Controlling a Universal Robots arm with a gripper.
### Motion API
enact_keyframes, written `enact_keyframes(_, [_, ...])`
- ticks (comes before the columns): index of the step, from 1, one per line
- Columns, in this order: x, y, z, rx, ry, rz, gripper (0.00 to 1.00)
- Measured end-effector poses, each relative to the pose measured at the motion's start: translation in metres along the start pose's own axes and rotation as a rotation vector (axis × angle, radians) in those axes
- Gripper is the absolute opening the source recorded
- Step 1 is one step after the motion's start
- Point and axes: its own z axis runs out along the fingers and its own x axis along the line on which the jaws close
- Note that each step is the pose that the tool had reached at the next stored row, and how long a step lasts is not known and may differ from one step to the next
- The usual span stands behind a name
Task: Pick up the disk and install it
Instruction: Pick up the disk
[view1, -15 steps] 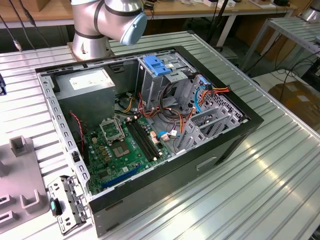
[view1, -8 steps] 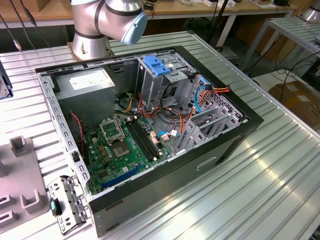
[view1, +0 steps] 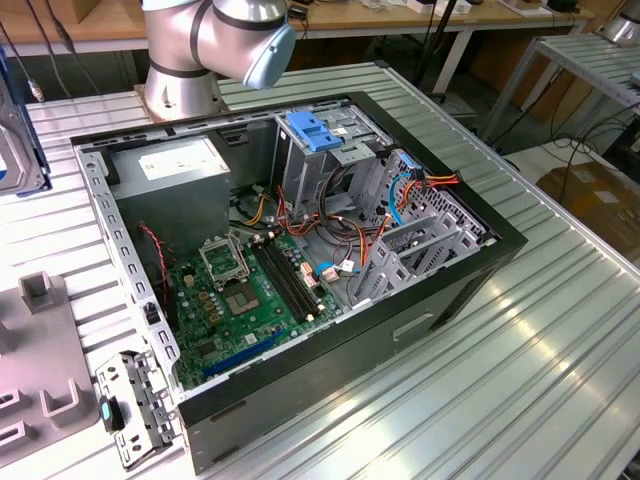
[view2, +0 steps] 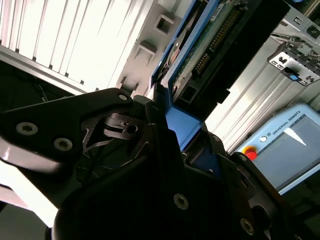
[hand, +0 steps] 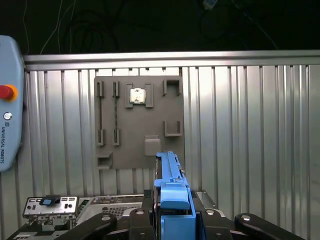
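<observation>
While the black hand (hand: 172, 220) is clenched on the flat grey-metal disk with blue plastic rails (hand: 167, 172), gripping it by its edges, the disk is held above the ribbed aluminium desk (hand: 250, 130), near a grey slotted fixture plate (hand: 140, 120). In the exterior view, an open black computer case (view1: 430, 320) lies on the desk. It holds a green motherboard (view1: 235, 300), a grey power supply box (view1: 170, 170), a pale-blue latch plate (view1: 315, 130) and orange and red cables (view1: 375, 235). Another wooden-topped desk (view1: 380, 18) stands behind.
</observation>
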Motion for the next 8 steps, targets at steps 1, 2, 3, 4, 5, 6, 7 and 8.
enact_keyframes(1, [0.0,-0.0037,0.0001,0.0001,0.0,0.0,0.37])
enact_keyframes(2, [-0.0001,-0.0073,0.0001,0.0,0.0,0.0,0.37])
enact_keyframes(3, [-0.0001,-0.0098,0.0001,0.0,0.0,0.0,0.37])
enact_keyframes(4, [-0.0002,-0.0115,0.0001,0.0,0.0,0.0,0.37])
enact_keyframes(5, [-0.0002,-0.0142,0.0002,0.0001,-0.0001,0.0,0.37])
enact_keyframes(6, [-0.0002,-0.0162,0.0002,0.0,0.0,0.0,0.37])
enact_keyframes(7, [-0.0003,-0.0189,0.0003,0.0,0.0,0.0,0.37])
enact_keyframes(8, [-0.0004,-0.0204,0.0003,0.0,0.0,0.0,0.37])
